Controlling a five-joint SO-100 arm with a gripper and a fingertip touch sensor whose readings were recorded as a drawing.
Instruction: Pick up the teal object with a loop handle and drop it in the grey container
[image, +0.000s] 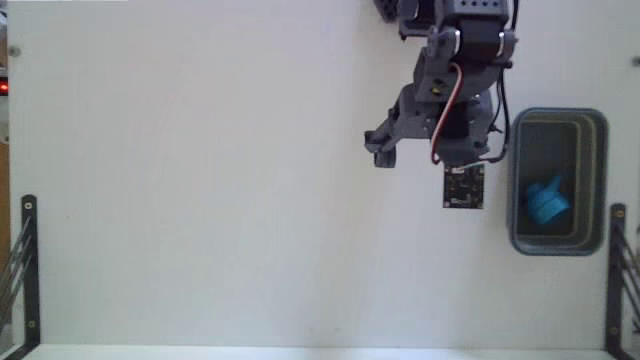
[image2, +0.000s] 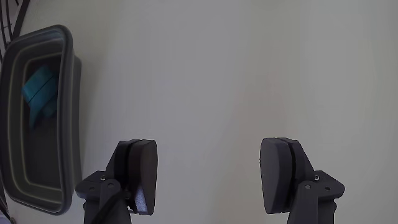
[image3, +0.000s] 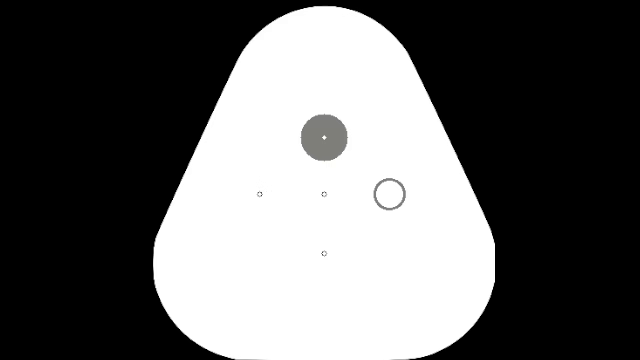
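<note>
The teal object (image: 546, 201) lies inside the bin (image: 601, 180), toward its lower end in the fixed view, so the drop looks done. The gripper (image2: 208, 180) hangs beside the bin over the bare table (image: 200, 180), fingers spread and empty. Judged best now: lift away without clipping the thick rounded rim. The object is lumpy, glossy plastic; the bin is smooth grey.

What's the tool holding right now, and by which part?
Nothing. The tool is open over bare table, with an empty gap between its fingers. The small teal plastic object lies inside the grey rectangular plastic bin.
</note>
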